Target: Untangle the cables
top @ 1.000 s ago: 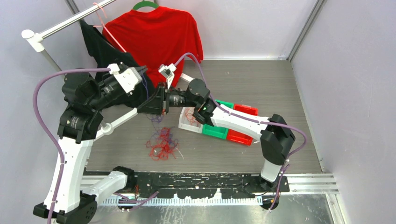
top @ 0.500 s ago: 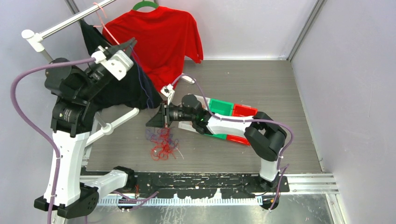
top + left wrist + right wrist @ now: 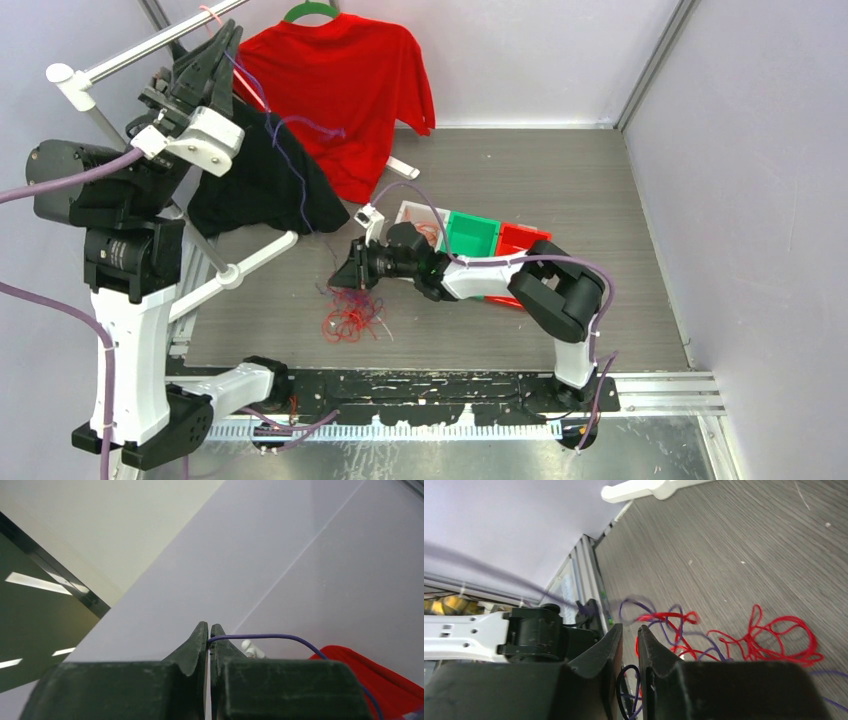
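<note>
The cables are a tangle (image 3: 350, 315) of red and purple wires on the grey table in front of the arms. It also shows in the right wrist view (image 3: 754, 640). My left gripper (image 3: 230, 32) is raised high at the back left, by the clothes rail. It is shut on one purple wire (image 3: 270, 636), its fingertips (image 3: 209, 626) pressed together on it. That wire (image 3: 300, 120) runs down across the garments toward the tangle. My right gripper (image 3: 342, 280) is low at the tangle's far edge. Its jaws (image 3: 630, 629) are almost together with a dark purple loop (image 3: 626, 680) between them.
A red shirt (image 3: 340, 80) and a black garment (image 3: 260, 180) hang from a rail (image 3: 130, 55) at the back left; the rack's white foot (image 3: 250, 262) lies on the table. White (image 3: 412, 212), green (image 3: 472, 232) and red (image 3: 525, 238) bins sit under the right arm.
My left gripper has risen and swung back-left, drawing the purple wire up out of the tangle. My right gripper has come down from mid-air to the tangle's edge.
</note>
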{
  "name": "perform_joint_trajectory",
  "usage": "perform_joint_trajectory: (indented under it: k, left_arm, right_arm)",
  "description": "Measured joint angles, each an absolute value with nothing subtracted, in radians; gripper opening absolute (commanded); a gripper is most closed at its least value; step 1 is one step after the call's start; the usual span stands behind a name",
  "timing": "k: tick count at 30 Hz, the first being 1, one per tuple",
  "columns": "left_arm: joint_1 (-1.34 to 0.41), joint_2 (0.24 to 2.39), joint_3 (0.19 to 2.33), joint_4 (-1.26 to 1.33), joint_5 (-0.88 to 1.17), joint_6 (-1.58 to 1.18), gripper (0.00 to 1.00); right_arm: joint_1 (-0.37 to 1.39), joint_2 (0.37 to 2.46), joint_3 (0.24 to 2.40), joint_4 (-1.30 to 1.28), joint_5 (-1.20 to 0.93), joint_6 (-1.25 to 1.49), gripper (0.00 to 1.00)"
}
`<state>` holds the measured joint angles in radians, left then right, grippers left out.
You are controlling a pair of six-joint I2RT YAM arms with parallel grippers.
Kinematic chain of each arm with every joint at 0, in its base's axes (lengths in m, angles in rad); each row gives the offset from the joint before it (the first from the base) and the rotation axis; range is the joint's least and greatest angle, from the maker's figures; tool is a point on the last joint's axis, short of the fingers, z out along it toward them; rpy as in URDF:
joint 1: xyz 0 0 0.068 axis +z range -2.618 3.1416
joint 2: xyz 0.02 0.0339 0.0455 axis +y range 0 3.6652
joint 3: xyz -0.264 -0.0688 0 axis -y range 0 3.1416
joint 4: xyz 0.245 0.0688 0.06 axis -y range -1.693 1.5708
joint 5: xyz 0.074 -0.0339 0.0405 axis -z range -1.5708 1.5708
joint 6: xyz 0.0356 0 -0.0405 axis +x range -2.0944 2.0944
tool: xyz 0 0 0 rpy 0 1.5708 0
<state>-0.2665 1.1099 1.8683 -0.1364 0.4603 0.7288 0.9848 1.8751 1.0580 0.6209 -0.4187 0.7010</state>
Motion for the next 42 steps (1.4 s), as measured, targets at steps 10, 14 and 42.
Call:
perform_joint_trajectory:
  k: [10, 14, 42]
  left_arm:
    - [-0.266, 1.197, 1.967, 0.072, 0.474, 0.800, 0.00]
    - [-0.266, 1.271, 2.100, 0.113, 0.475, 0.820, 0.00]
    - [-0.377, 1.022, 1.565, -0.167, 0.784, 0.452, 0.00]
  right_arm:
    - [0.993, 1.947, 1.045, 0.562, -0.322, 0.669, 0.25]
    - [1.004, 1.960, 1.029, 0.545, -0.290, 0.664, 0.32]
    - [0.834, 1.207, 1.092, 0.051, -0.119, 0.294, 0.77]
